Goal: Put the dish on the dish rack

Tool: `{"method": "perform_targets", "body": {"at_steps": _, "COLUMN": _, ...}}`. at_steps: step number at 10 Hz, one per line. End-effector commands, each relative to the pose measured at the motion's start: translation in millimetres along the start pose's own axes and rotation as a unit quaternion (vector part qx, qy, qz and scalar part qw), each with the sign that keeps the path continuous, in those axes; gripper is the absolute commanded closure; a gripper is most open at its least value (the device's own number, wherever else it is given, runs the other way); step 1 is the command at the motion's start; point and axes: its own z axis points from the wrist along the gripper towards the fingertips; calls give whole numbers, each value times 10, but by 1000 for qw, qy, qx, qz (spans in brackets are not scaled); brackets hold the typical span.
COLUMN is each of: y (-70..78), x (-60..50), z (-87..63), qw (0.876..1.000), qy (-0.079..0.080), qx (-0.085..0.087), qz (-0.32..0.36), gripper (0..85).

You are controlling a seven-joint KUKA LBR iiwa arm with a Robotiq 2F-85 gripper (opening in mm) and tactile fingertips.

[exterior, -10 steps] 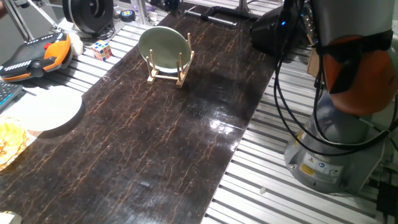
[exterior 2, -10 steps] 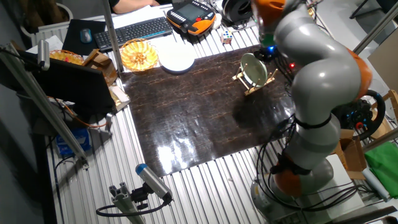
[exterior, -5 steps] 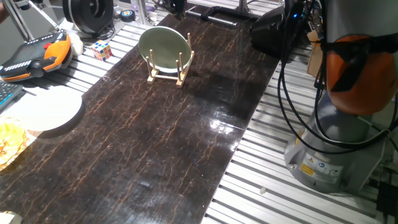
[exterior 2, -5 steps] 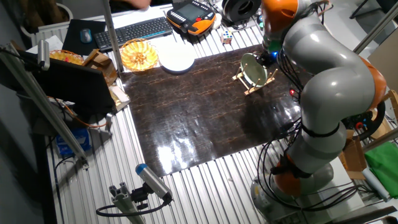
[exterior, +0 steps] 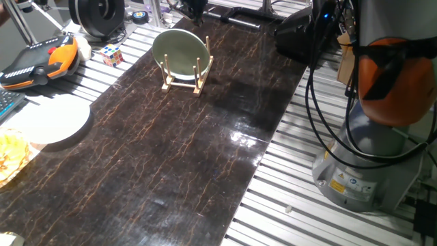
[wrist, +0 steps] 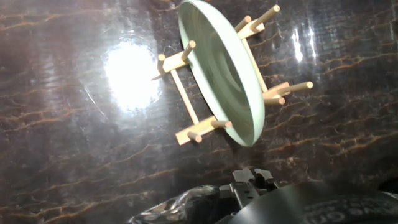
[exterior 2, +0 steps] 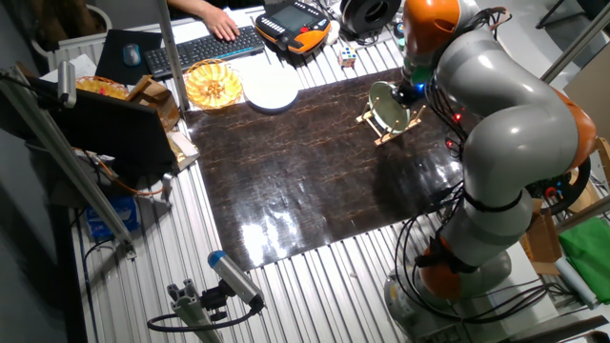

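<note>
Gripper (exterior: pixel 193 7), barely visible at the top edge of one fixed view, hangs above the dish (exterior: pixel 179 53), which stands on edge in the dish rack (exterior: pixel 186 77); its fingers are closed. From the other fixed view, dish (exterior 2: pixel 387 106) and rack (exterior 2: pixel 383 130) sit upper right on the dark table (exterior 2: pixel 305 171). Hand view shows the dish (wrist: pixel 225 74) slotted between the rack's (wrist: pixel 186 118) pegs, upper centre.

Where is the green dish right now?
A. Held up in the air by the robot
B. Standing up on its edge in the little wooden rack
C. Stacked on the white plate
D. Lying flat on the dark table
B. The dish stands on edge between the pegs of the dish rack, nothing gripping it, apart from the white plate.
</note>
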Motion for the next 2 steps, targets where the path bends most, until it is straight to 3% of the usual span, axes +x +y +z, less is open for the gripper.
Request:
{"method": "perform_targets", "body": {"at_steps": 1, "y": 6, "x": -12, "z": 16, "qw": 1000, "qy": -2, "qx": 0, "qz": -1, "gripper": 830}}
{"method": "perform_targets", "body": {"at_steps": 2, "y": 12, "x": -13, "z": 24, "qw": 1000, "qy": -2, "qx": -3, "qz": -1, "gripper": 830}}
